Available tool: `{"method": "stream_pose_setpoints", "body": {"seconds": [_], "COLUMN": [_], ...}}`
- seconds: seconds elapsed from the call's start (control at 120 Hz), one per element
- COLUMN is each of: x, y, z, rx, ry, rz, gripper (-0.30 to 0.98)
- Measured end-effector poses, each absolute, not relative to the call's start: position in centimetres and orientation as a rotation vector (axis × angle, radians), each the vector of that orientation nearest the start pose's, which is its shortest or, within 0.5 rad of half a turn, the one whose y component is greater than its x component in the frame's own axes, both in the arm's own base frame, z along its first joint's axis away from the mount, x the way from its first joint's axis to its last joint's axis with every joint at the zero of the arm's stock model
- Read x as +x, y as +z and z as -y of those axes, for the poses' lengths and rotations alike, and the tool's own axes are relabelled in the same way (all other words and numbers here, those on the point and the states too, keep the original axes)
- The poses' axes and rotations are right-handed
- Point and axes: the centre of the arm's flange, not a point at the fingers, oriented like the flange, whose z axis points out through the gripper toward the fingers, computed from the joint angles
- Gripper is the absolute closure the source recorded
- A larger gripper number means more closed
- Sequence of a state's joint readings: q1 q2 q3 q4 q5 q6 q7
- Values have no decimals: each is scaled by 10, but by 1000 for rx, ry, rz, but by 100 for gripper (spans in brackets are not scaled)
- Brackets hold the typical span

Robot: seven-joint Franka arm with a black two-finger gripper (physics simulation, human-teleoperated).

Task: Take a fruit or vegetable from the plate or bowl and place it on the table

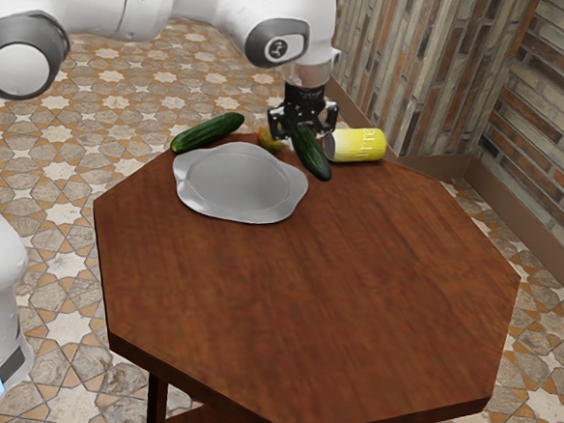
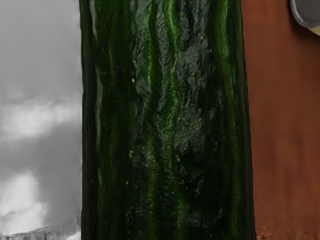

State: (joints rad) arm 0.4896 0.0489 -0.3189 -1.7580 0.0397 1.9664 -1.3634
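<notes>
Cucumber (image 1: 313, 155), upper centre of the frame, tilted directly beneath the gripper (image 1: 303, 131); whether that hand was spread or pinching, I could not tell from where I stood. Close around it lay a yellow can (image 1: 359, 145) to the right, a partly hidden fruit (image 1: 269, 139) and the grey plate (image 1: 237, 181) to the left; a second cucumber (image 1: 207, 132) lay beyond, upper left.

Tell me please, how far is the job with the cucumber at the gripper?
Looks done: the cucumber is off the plate, beside its rim.
In hand: it lies right under my gripper, perhaps being set down; I cannot tell if it is gripped or touches the table.
Left: probably resting it there, if needed, and moving away.
</notes>
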Motion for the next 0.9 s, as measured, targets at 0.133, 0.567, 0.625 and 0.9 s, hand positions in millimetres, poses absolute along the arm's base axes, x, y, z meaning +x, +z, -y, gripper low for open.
{"method": "stream_pose_setpoints", "body": {"seconds": [0.133, 0.567, 0.625, 0.9], "x": [606, 607, 605, 587], "y": [535, 543, 576, 650], "z": [-45, 47, 78, 15], "rx": [-2456, -2618, -2704, -2825], "ry": [-184, -237, -339, -340], "rz": [2055, 1774, 1640, 1142], "gripper": [44, 7, 5, 1]}}
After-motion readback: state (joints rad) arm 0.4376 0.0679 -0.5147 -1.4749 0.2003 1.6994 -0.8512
